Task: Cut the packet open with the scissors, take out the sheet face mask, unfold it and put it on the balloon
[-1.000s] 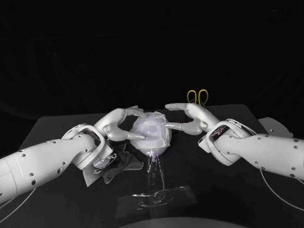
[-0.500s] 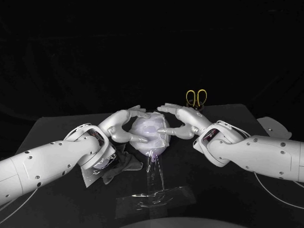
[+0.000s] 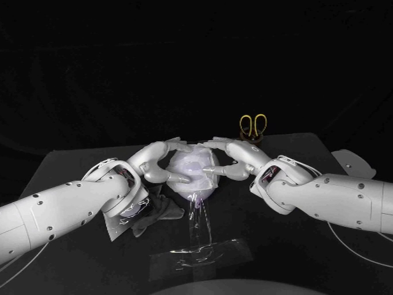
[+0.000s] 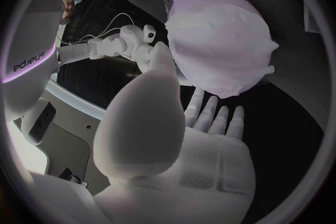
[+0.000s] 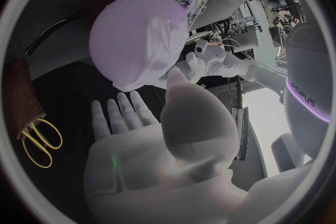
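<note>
If we push too hard from either side, we judge that the balloon point(image 5: 120, 25) could tip on its thin clear stand point(image 3: 196, 222), or the sheet mask point(image 4: 224, 45) could slip off. The masked balloon sits at the centre of the head view, between the left hand point(image 3: 156, 161) and the right hand point(image 3: 234, 158). Both hands are spread and grasp nothing.

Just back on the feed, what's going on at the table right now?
Both hands are at the balloon on its clear stand: the left hand and right hand cup it from either side with fingers spread. The white sheet mask is already draped over it, so this looks like final smoothing. The scissors stand behind the right hand, and the crumpled packet lies beside the left arm.
</note>
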Tool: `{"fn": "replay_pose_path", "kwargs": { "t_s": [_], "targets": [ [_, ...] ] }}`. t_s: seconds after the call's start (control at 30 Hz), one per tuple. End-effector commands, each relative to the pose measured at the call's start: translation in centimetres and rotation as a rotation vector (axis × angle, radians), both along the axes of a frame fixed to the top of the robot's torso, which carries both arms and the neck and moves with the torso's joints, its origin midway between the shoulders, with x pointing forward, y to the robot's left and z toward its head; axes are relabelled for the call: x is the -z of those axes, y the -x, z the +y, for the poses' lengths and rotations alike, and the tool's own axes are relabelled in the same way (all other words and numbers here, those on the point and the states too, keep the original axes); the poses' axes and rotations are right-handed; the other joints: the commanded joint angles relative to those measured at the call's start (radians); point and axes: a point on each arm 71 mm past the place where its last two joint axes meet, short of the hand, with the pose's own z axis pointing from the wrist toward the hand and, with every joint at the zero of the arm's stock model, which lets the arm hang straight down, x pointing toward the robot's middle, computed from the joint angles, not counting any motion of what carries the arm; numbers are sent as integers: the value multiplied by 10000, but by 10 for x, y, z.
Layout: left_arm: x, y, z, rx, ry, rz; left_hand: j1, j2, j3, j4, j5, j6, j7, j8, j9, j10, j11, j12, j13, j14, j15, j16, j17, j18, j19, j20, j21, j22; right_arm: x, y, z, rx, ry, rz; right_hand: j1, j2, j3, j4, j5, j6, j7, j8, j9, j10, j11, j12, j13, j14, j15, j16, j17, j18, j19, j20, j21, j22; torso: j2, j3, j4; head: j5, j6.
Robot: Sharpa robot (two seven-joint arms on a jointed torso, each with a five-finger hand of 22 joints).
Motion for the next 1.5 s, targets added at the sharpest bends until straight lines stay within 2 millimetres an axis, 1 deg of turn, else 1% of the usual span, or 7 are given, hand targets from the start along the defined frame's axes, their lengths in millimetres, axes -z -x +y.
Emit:
{"fn": "replay_pose_path", "kwargs": {
  "t_s": [0.03, 0.33, 0.5, 0.9, 1.23, 1.43, 1.5],
  "targets": [
    [2, 0, -2, 57, -284, 204, 3, 122, 57, -3, 9, 66, 685, -4, 24, 54, 50, 19, 10, 67, 15, 48, 10, -158, -41, 3, -35, -13, 5, 1, 2, -174, 492, 293, -112, 66, -98, 1, 62, 132, 924, 37, -3, 107, -5, -13, 14, 52, 29, 10, -5, -128, 19, -31, 73, 14, -7, 4, 0, 18, -25],
    [3, -1, -2, 63, -371, 325, 9, 148, 88, -4, 8, 75, 701, -2, 25, 73, 64, 18, 10, 72, 24, 48, 12, -156, -41, 2, -35, -14, 8, 1, 1, -214, 765, 425, -378, 400, -439, 5, 136, 697, 894, 144, 54, 147, -20, -17, 13, 73, 22, 3, -12, -90, 51, -36, 133, 34, -6, 8, 1, 15, -67],
    [4, -1, -2, 41, -475, 464, 15, 186, 118, -4, 5, 86, 719, 1, 27, 78, 81, 15, 8, 86, 33, 49, 17, -153, -31, 0, -33, -10, 10, 1, -2, -96, 917, 486, -475, 515, -564, 10, 126, 786, 910, 159, 53, 150, 1, -19, 11, 87, 40, 4, -13, -59, 125, -37, 176, 66, -7, 4, 0, -4, -87],
    [7, -2, 0, 20, -705, 687, 16, 198, 123, -5, 4, 93, 725, 3, 29, 90, 86, 14, 9, 88, 35, 50, 18, -152, -35, -1, -34, -12, 15, -3, -12, 277, 1238, 895, -588, 570, -811, 6, 76, 608, 997, 87, -8, 91, 80, -26, 6, 86, 105, 0, -18, -6, 207, -37, 239, 98, -10, 8, 0, -22, -96],
    [7, -2, -1, 37, -772, 744, 12, 196, 108, -5, 1, 123, 745, 15, 37, 121, 104, 16, 11, 92, 39, 49, 19, -148, -38, -4, -34, -14, 23, -4, -22, 579, 2245, 1595, -1233, 739, -1438, 24, -402, 664, 1028, 43, -70, 199, 113, -20, 11, 223, 139, 15, -7, 173, 248, -41, 323, 118, -12, 5, 0, -43, -143],
    [7, -2, -2, 62, -699, 689, 12, 196, 108, -5, 1, 123, 745, 15, 37, 121, 104, 16, 11, 92, 39, 49, 19, -148, -38, -4, -34, -14, 21, -3, -29, 787, 2168, 1467, -1282, 745, -1483, 22, -409, 694, 1031, 43, -73, 251, 113, -13, 17, 312, 141, 29, 4, 193, 289, -41, 344, 136, -15, 3, 0, -57, -147],
    [6, -1, -2, 68, -654, 656, 9, 206, 103, -5, 1, 137, 760, 20, 40, 144, 118, 18, 12, 101, 44, 50, 22, -146, -29, -4, -32, -10, 18, -2, -32, 880, 1831, 1335, -1132, 780, -1538, 9, -171, 921, 1098, 80, -63, 661, 178, 19, 40, 765, 227, 111, 60, 324, 489, -34, 450, 210, -17, 3, -4, -65, -141]
  ]
}}
